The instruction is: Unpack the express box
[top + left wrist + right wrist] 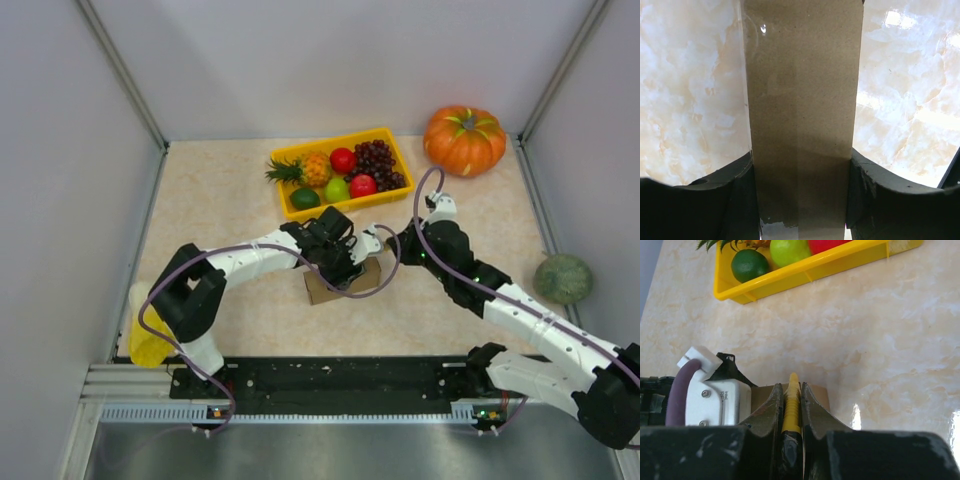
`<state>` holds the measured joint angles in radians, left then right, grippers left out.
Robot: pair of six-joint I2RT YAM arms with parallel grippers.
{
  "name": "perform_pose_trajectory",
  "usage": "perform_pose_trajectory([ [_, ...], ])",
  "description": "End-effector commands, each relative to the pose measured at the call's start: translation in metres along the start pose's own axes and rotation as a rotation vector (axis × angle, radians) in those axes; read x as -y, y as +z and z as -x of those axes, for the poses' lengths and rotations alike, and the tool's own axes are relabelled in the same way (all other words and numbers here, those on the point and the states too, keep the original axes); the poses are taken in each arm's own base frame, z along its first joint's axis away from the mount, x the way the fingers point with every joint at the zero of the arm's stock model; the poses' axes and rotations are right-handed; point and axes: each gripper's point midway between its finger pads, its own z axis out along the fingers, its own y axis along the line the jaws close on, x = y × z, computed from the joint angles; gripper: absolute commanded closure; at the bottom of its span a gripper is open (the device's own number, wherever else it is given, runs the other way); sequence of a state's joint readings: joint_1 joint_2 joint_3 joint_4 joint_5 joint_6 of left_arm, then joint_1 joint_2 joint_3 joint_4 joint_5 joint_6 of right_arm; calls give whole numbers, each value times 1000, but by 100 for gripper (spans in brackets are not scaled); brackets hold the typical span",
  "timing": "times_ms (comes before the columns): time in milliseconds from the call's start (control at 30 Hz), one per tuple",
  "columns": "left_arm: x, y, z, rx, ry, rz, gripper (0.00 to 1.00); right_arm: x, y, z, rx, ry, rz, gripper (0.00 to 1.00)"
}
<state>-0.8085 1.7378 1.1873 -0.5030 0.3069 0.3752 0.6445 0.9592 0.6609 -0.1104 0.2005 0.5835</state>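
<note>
The express box (345,284), a small brown cardboard box, lies mid-table just in front of the yellow tray. My left gripper (338,262) is over it, shut on the box. In the left wrist view the taped box (802,100) fills the gap between the black fingers (872,197). My right gripper (386,243) is at the box's right end, shut on a slim yellow-and-black cutter (791,407). The cutter's tip points over the box's edge (819,392) in the right wrist view. The box's flaps are hidden by the arms.
A yellow fruit tray (345,203) with pineapple, apples, grapes and lime stands behind the box; it also shows in the right wrist view (805,272). An orange pumpkin (464,140) is back right, a green melon (562,278) at the right edge, and a yellow object (147,338) near left.
</note>
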Motion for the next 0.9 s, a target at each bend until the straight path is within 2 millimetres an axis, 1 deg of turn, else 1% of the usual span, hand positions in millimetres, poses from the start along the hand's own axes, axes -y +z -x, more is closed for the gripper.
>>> perform_pose_trajectory([
  [0,3,2,-13,-13,45,17,61,1,8,9,43,5,-5,100],
  [33,4,4,-17,-23,49,21,62,0,9,6,35,3,1,100],
  [200,2,6,-22,-35,55,33,64,3,7,0,16,-10,0,100],
  [400,1,8,-24,-45,52,32,66,8,4,-5,5,-26,-11,100],
  [667,1,10,-25,-52,47,28,67,9,4,-9,-9,-45,-3,100],
  [867,0,12,-25,-64,41,30,69,11,3,-21,-52,-86,10,100],
])
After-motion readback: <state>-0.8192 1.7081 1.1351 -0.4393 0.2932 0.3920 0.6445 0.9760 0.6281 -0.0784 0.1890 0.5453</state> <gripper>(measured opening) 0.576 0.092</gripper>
